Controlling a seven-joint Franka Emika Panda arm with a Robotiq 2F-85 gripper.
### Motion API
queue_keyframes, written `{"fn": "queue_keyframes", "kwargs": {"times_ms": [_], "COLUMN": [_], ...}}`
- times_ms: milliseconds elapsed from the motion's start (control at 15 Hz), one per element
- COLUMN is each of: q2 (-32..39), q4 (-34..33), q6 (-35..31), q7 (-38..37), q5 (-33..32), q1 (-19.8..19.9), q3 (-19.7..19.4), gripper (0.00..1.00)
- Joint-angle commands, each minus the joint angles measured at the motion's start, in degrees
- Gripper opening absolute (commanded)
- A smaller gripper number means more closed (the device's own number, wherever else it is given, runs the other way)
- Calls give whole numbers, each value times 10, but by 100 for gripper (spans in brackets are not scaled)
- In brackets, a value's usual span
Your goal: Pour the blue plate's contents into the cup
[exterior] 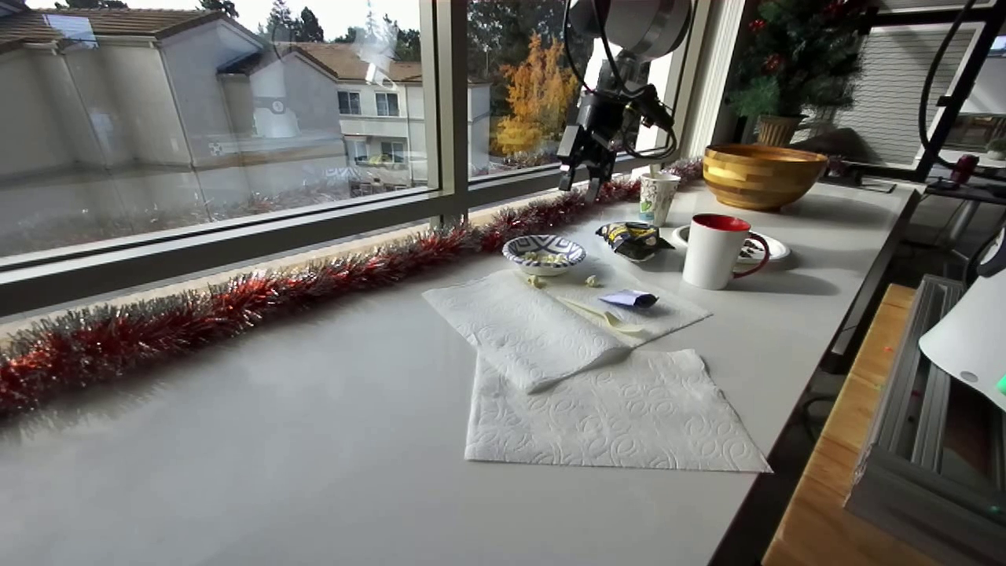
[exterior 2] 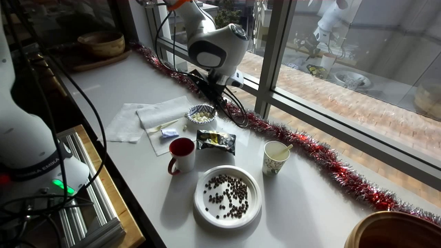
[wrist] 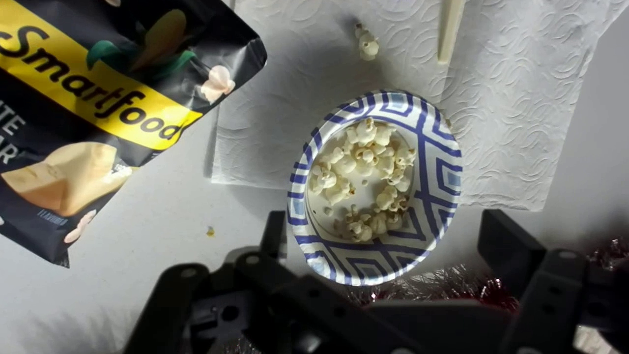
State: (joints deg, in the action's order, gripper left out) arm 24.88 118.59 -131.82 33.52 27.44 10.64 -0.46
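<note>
The blue plate [exterior: 542, 269] is a small bowl-like dish with a blue-and-white pattern. It rests upright by the paper towels and also shows in an exterior view [exterior 2: 195, 109]. In the wrist view the plate [wrist: 440, 179] holds popcorn [wrist: 364, 157]. The cup [exterior: 705, 259] is a white mug with a red inside and red handle, upright on the table; it shows in an exterior view [exterior 2: 187, 162] but is out of the wrist view. My gripper [exterior: 580, 187] is open and empty above the plate. In the wrist view its fingers [wrist: 383, 221] stand apart at either side of the plate's near part.
A black snack bag [exterior 2: 216, 142] lies between plate and mug. A patterned paper cup [exterior 2: 275, 160], a white plate [exterior 2: 198, 206] of dark beans, paper towels [exterior: 613, 413], a spoon [exterior: 621, 322] and a wooden bowl [exterior: 762, 177] are on the table. Tinsel [exterior: 314, 279] lines the window.
</note>
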Motion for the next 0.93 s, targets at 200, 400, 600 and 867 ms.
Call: {"fn": "queue_keyframes", "kwargs": {"times_ms": [200, 400, 600, 867], "q2": [80, 110, 134, 161], "q4": [-65, -82, -91, -107], "q6": [-1, -4, -15, -34], "q7": [15, 16, 22, 34], "q5": [0, 7, 7, 17], "q1": [39, 50, 57, 75], "q3": [32, 46, 60, 84], "gripper": [100, 100, 100, 100]}}
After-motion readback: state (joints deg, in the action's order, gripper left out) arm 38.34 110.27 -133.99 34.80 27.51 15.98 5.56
